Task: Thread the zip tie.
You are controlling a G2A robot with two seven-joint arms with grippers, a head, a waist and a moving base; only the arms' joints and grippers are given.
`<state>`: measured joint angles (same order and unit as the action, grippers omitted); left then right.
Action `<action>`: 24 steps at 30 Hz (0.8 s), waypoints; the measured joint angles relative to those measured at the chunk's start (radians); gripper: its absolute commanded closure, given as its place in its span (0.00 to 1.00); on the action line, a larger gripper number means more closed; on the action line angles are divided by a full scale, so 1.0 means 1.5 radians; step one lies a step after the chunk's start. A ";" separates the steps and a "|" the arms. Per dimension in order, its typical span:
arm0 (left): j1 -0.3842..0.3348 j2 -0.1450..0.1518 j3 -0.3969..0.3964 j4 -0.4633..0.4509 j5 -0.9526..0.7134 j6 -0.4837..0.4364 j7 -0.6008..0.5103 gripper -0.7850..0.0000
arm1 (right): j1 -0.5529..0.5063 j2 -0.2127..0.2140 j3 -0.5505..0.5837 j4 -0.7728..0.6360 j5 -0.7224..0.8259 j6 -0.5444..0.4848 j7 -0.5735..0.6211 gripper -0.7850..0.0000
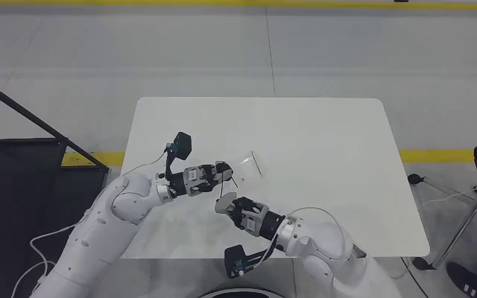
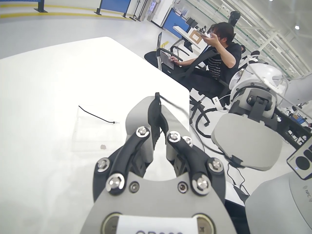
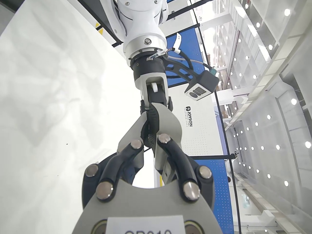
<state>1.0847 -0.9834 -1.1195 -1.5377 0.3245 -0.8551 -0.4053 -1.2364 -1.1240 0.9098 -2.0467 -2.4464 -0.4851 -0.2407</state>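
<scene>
The fingers [image 2: 139, 119] of the left gripper [image 2: 156, 103] are closed and pinch the black zip tie [image 2: 174, 105] at one end. A short stub stands out past the fingertips, and the long thin strap leaves them and bends away in a soft curve toward the side where the right arm is. In the top view the strap shows as a fine dark line that goes from these fingers almost straight down the frame, toward the tips of the right gripper. It is in the air above the counter [image 1: 320, 141] and does not lie on it. The fingers of the right gripper [image 3: 151, 115] are also pressed together, pad against pad, and I cannot tell if something is between them. In the right wrist view a thin dark line crosses just behind their base, and the left gripper is just beyond their tips, nose to nose with them. In the top view both grippers are a little left of the centre, in the lower half of the frame, with the left one above the right one and a small gap between them. Just to the upper right of the left gripper, near the centre of the frame, a clear plastic bag [image 1: 253, 164] lies flat on the counter. On it lies a second thin black strand [image 2: 97, 116] with a pale tip, almost straight, and well apart from both grippers.
</scene>
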 measured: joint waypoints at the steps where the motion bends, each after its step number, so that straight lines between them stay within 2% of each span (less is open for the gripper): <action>1: 0.000 0.000 0.000 0.000 0.001 0.000 0.001 1.00 | 0.001 0.000 -0.001 0.000 -0.002 -0.002 0.000 1.00; 6: 0.000 -0.001 -0.002 -0.002 0.013 -0.011 0.002 1.00 | 0.000 0.000 -0.001 0.000 -0.003 0.001 0.002 1.00; 16: 0.002 -0.004 -0.002 -0.001 0.051 -0.009 0.021 1.00 | -0.019 0.001 0.019 -0.008 0.014 0.055 -0.016 1.00; 20: -0.007 -0.005 -0.002 0.006 0.064 -0.012 0.014 1.00 | -0.037 0.005 0.039 -0.015 0.029 0.083 -0.036 1.00; 24: -0.016 -0.005 -0.008 0.010 0.104 -0.016 0.011 1.00 | -0.055 0.012 0.067 -0.028 0.040 0.078 -0.083 1.00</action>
<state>1.0615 -0.9902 -1.1319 -1.5220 0.4798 -0.8784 -0.3888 -1.3183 -1.1058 1.0110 -2.0892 -2.3866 -0.3683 -0.3647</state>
